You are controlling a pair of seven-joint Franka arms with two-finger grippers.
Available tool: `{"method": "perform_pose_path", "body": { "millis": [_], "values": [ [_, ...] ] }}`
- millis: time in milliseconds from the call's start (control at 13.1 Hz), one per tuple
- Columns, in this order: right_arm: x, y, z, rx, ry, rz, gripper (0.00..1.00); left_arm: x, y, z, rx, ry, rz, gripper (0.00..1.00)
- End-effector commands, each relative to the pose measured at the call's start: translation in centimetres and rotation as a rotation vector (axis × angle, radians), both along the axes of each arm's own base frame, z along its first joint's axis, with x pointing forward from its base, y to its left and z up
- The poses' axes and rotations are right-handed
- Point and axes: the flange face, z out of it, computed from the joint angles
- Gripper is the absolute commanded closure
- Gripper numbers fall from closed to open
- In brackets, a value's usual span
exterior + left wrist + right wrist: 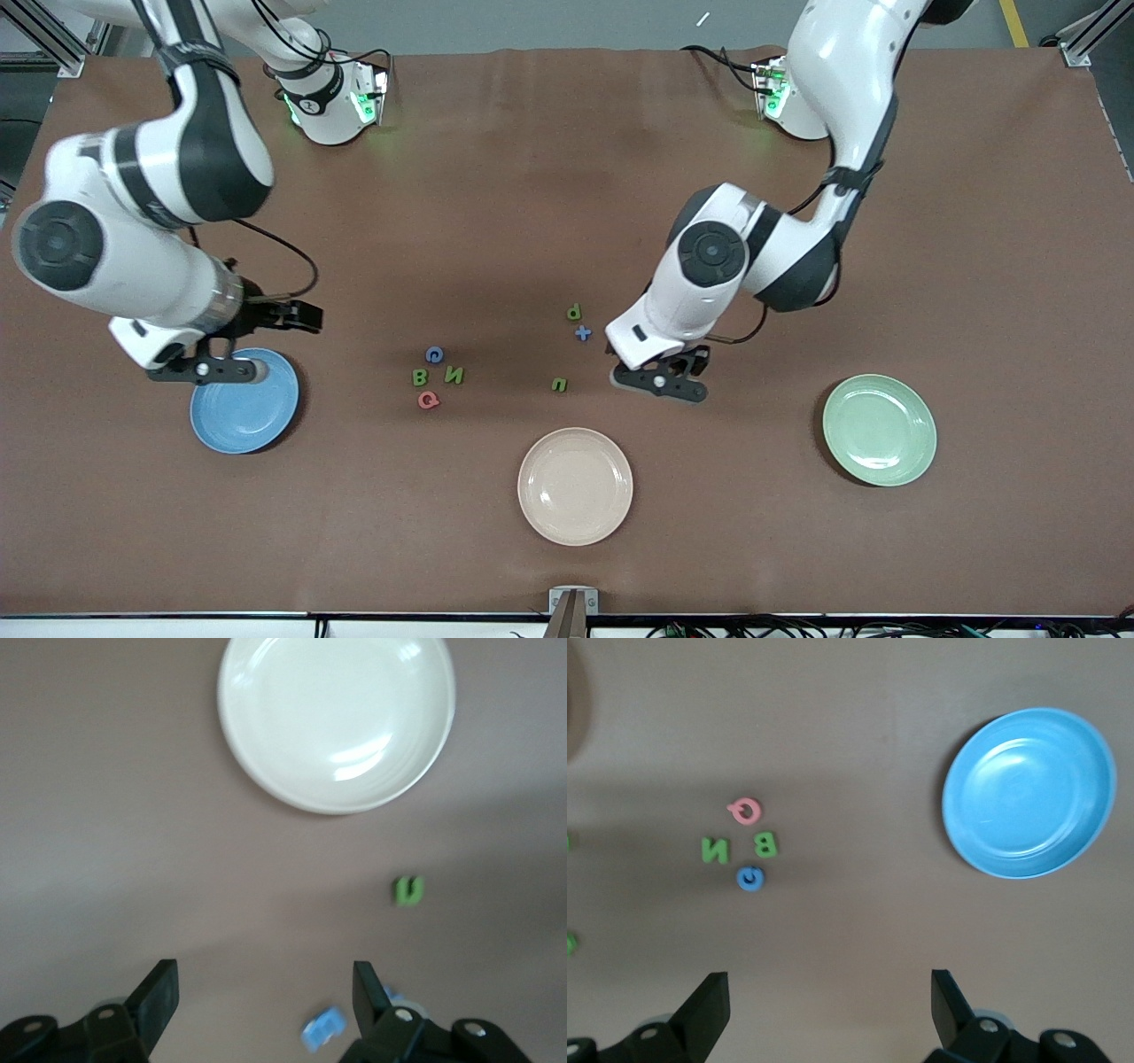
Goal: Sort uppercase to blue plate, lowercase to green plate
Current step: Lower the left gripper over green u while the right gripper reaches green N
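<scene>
I hold the left gripper (657, 383) low with fingers spread around the small blue foam "x" piece (322, 1028) mid-desk, the empty pale green plate (879, 429) near its end; the right gripper (205, 369), spread too, waits over the blue plate (244, 409), so next I must pinch.

brown surface (859, 744): matte, fills the frame.

blue plate (1029, 793): round, raised rim, nothing in it; right of frame, upper half.

uppercase cluster, left of centre, well apart from the plate:
- pink q (744, 809), topmost.
- green b (765, 845), just under the q.
- green n (716, 850), beside the b, toward the frame's left.
- blue c (750, 877), lowest, just under the b.

two green scraps at the left edge (570, 943), cut off, shape unclear.

cream curved edge (574, 700), upper left corner, mostly out of frame.

right pincer (830, 1001): two dark fingers (709, 1005) at bottom edge, spread wide, bare surface between them, gripping nothing.
</scene>
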Motion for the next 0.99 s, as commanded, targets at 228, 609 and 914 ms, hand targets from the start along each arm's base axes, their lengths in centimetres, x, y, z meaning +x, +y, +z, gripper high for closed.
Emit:
{"method": "perform_pose_path", "body": {
  "millis": [228, 609, 914],
  "values": [
    [-0.9, 6.5, -5.2, 0.011, -0.023, -0.14, 0.0, -1.8, -6.5, -7.8, -0.082, -0.071, 0.082, 0.3],
    [-2.8, 9.8, -9.3, 0.061, -0.053, -0.215, 0.0, -3.4, -8.2, -11.6, -0.028, -0.109, 0.056, 0.42],
    [-5.8, 13.1, -14.4, 0.079, -0.125, -0.285, 0.0, -3.6, -8.9, -13.5, -0.08, -0.157, 0.059, 0.4]
  ]
}}
